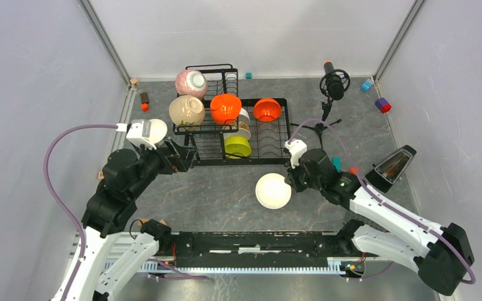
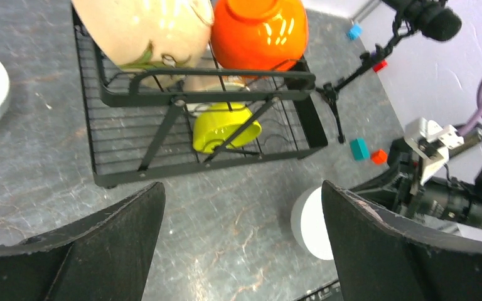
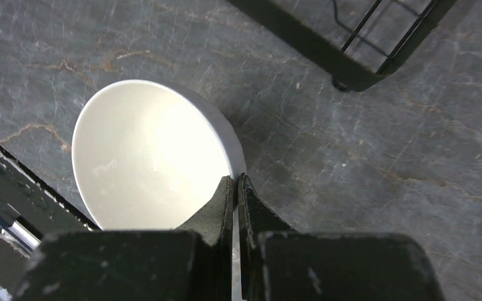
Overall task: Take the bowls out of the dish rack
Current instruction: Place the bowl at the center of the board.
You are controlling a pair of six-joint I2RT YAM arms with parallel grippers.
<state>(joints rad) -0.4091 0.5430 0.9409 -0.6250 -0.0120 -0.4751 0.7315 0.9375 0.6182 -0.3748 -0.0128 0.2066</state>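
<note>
The black wire dish rack (image 1: pixel 263 141) sits toward the back of the grey table (image 1: pixel 213 194), and I count five bowls plainly in it: a pink-speckled bowl (image 1: pixel 191 82), a beige bowl (image 1: pixel 186 110), two orange bowls (image 1: pixel 225 108) and a lime green bowl (image 1: pixel 237 147) tipped in the lower tray, plus something cream behind it that I can't count. Two more are out of the rack: a white bowl (image 3: pixel 144 157) held over the table in front of the rack, its rim pinched in the right gripper (image 3: pixel 235 185), and a second white bowl (image 1: pixel 158 128) on the table just left of the rack. The left gripper (image 2: pixel 241 188) hangs before the rack, jaws spread wide.
</note>
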